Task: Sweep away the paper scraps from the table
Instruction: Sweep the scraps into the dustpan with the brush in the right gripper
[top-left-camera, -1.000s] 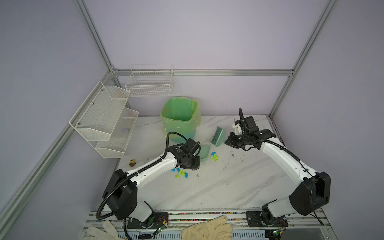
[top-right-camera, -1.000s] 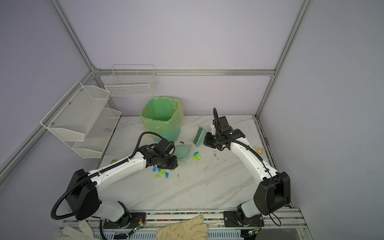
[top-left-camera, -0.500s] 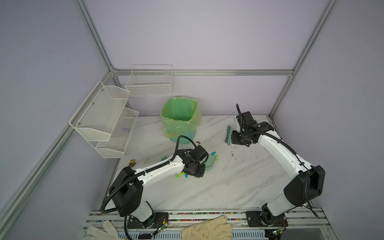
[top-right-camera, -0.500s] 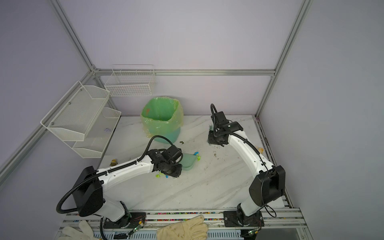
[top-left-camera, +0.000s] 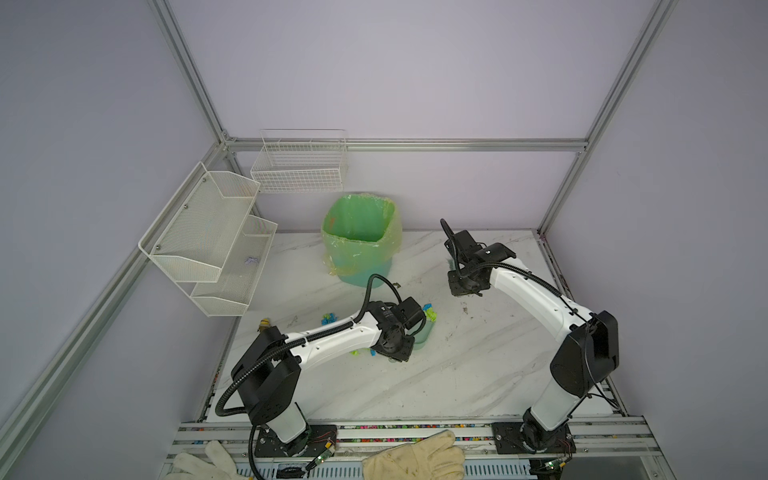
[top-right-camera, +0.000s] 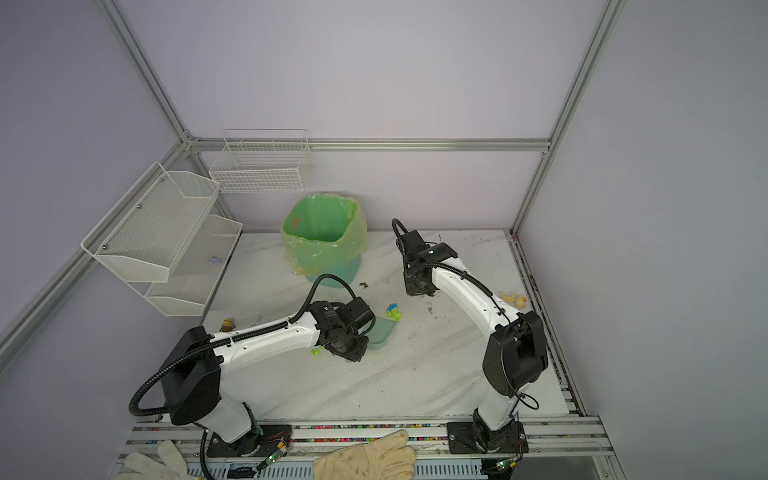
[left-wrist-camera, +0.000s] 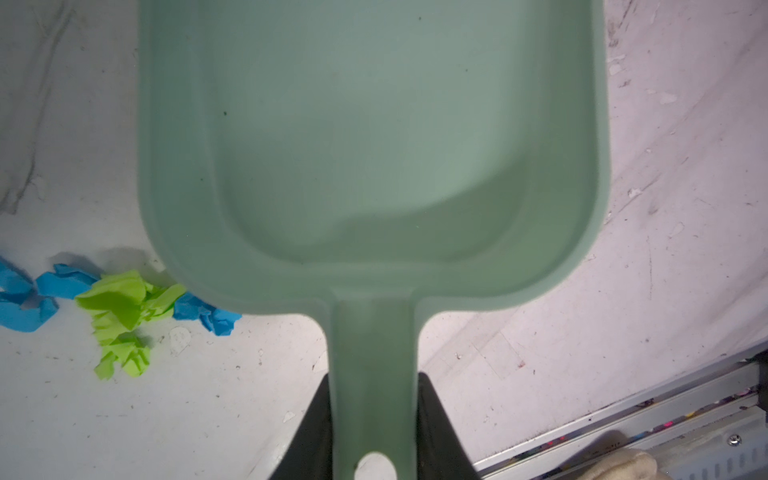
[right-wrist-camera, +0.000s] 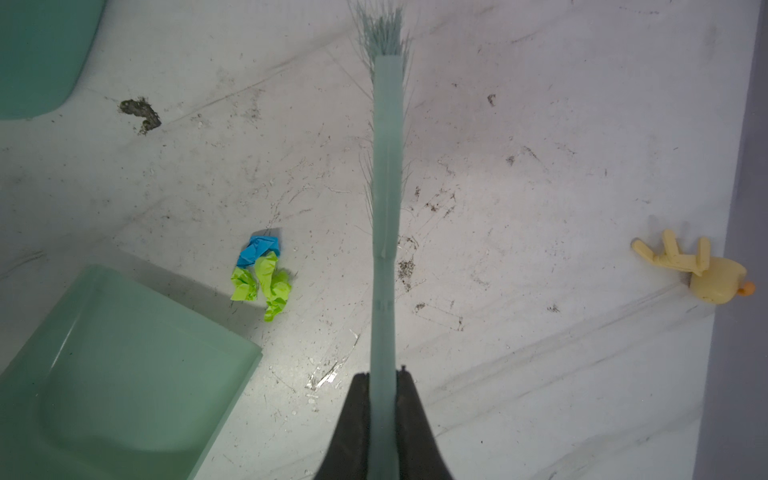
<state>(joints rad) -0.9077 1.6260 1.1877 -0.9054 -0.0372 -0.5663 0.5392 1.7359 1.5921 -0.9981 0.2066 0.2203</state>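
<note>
Matching white-and-black arms, twins basically

The left arm (top-left-camera: 336, 347) and right arm (top-left-camera: 532, 291) both have glossy white shells dotted with small dark screw holes, chunky black housings at the joints (the biggest is a rounded block (top-left-camera: 586, 357) low on each arm), and a black cable hose (top-left-camera: 320, 333) that loops free in places. Each stands on a flat black base plate (top-left-camera: 505, 442) with thin wires poking out. The left hand (left-wrist-camera: 374, 376) and right hand (right-wrist-camera: 382, 374) end in plain matte black wedge-shaped fingers (left-wrist-camera: 313, 432).
</note>
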